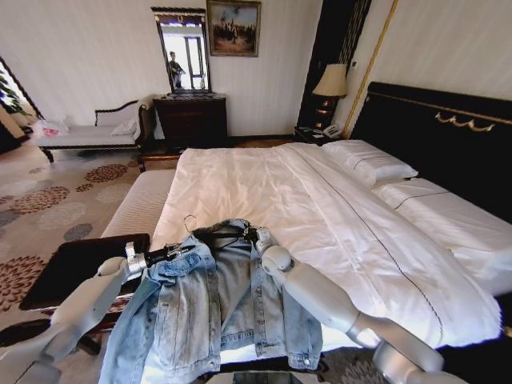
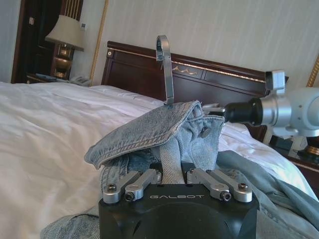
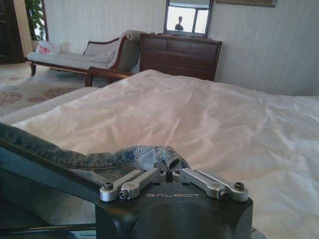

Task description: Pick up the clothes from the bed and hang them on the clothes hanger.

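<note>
Head view: a wide bed (image 1: 336, 208) with white duvet, and at its near foot end a faded blue denim jacket (image 1: 212, 308), collar away from the robot, body draping off the edge toward the robot. A thin black hanger (image 1: 218, 235) sits inside the collar, its hook (image 1: 190, 222) poking out above the left shoulder.

Left gripper (image 1: 186, 250): at the jacket's left shoulder. In the left wrist view its fingers (image 2: 133, 180) are closed on a bunched fold of denim, the collar flap (image 2: 144, 134) standing above them and the metal hook rising just behind.

Right gripper (image 1: 254, 236): at the collar's right side. In the right wrist view its fingers (image 3: 134, 179) are pinched on a small twist of denim at the collar edge (image 3: 149, 155).

Risks, as I judge them:
- Both grips appear to hold cloth alone, not the hanger; on a lift the hanger could tip or slide out of one shoulder.
- The right-hand pinch is on a slim edge of heavy denim; the weight of the hanging body may pull it free.
- Uneven raising of the two arms would twist the collar and turn the hook away.
- The sleeves trail low and might drag or snag on the bed's edge.
</note>
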Available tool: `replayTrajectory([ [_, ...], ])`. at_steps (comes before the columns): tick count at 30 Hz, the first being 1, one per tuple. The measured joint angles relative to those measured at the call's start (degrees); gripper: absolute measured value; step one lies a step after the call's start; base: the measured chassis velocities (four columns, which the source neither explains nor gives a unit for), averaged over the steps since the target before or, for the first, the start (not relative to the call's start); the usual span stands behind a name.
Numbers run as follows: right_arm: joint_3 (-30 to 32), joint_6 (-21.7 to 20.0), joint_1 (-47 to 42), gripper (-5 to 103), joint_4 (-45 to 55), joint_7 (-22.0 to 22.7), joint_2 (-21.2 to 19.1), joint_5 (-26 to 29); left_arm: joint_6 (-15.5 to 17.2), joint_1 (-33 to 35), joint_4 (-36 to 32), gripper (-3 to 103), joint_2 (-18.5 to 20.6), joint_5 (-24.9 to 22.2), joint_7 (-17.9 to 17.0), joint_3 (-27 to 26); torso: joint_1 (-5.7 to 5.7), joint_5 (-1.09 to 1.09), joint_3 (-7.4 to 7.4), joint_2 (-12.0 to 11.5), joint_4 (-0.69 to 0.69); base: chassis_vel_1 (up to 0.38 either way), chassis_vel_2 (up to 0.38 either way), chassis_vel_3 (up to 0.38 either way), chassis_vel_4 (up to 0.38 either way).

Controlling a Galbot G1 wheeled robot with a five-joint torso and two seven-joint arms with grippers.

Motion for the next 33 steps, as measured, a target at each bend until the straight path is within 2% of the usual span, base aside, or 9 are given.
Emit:
replayTrajectory([
  [20, -0.25, -2.54, -1.54, 1, 11.92, 1.29, -2.61, 5.98, 1.25, -3.74, 0.89, 17, -5.06, 0.62, -1.38, 3.03, 0.00, 0.01, 0.01, 0.00, 0.00, 0.000, 0.000, 0.000, 0.000],
  [25, -0.26, -3.64, -2.60, 1, 16.42, 2.39, -4.20, 10.12, 1.35, -4.84, 1.75, 17, -6.76, 0.63, -2.07, 3.17, 0.00, 0.00, 0.01, 0.00, 0.00, 0.000, 0.000, 0.000, 0.000],
  [33, -0.45, -4.07, -4.03, 1, 18.85, 3.51, -3.24, 13.66, 1.35, -6.28, 2.66, 17, -9.12, 0.50, -2.86, 3.66, -0.01, 0.01, 0.01, 0.00, -0.01, 0.000, 0.000, 0.000, 0.000],
])
